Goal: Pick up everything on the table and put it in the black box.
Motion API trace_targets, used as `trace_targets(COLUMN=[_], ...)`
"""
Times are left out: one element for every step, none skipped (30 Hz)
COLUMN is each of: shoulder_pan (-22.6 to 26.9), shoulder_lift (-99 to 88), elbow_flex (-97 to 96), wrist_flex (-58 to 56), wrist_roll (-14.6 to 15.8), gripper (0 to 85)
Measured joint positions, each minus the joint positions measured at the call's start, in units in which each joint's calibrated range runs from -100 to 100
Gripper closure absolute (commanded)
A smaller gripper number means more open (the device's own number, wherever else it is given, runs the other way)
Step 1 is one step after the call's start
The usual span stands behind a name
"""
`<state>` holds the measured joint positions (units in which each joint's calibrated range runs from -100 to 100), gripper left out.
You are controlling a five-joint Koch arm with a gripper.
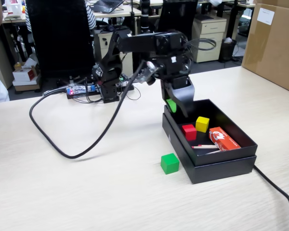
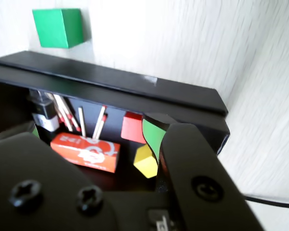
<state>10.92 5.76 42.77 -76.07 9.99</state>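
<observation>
Green, red and yellow cubes are accounted for as follows. One green cube (image 1: 169,163) is found on the wood-grain table (image 1: 62,192), just outside the near long wall of the black box (image 1: 221,166), apart from it. The red cube (image 1: 189,131) and the yellow cube (image 1: 202,123) are seen on the floor of the black box, close together near its middle. An orange-red packet (image 1: 224,138) and loose thin sticks (image 1: 204,147) also lie in the box, toward its right end in the fixed view; these are judged not to be part of the load.

The gripper (image 1: 176,107) is held over the left end of the box in the fixed view. Green pads line the jaws: part of one shows in the fixed view, and the edge of one (image 2: 153,136) in the wrist view. No cube is seen between the jaws. They stand wide apart, one on each side of the wrist view.

The wrist view alone shows the sticks fanned against the box's inner wall beyond the packet. The fixed view alone shows the arm's cable (image 1: 86,139) looping across the table, well clear of the box. One cube is judged still to be collected.
</observation>
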Motion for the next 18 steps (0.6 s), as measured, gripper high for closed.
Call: trace_targets(shoulder_pan=[-0.78, -1.51, -2.39, -3.22, -3.81, -4.2, -4.44, -4.74, -4.98, -5.27, -5.32, -5.37, -5.37, -5.37, -5.37, -5.42, -5.42, -5.37], shoulder_lift=[-0.39, -0.52, -0.39, -0.52, -0.52, -0.39, -0.13, 0.39, 1.55, 4.01, 5.7, 11.39, 11.78, 14.5, 17.22, 19.55, 21.49, 23.3], elbow_flex=[0.0, 0.46, 1.28, 1.55, 1.55, 1.55, 1.55, 1.55, 1.64, 2.56, 2.56, 6.75, 7.12, 8.85, 11.5, 13.6, 15.34, 16.7], wrist_flex=[0.0, 0.0, 0.0, 0.0, 0.0, 0.0, 0.0, 0.0, 0.0, 0.15, 0.23, 0.77, 0.77, 1.01, 1.08, 1.16, 1.24, 1.24], wrist_roll=[0.0, -0.05, -0.1, -0.24, -0.29, -0.39, -0.44, -0.49, -0.49, -0.49, -0.49, -0.54, -0.54, -0.59, -0.63, -0.68, -0.63, -0.63], gripper=[41.2, 41.2, 41.2, 41.2, 41.2, 40.8, 40.0, 40.0, 40.0, 40.0, 40.0, 40.0, 40.0, 40.0, 39.9, 40.0, 40.0, 39.9])
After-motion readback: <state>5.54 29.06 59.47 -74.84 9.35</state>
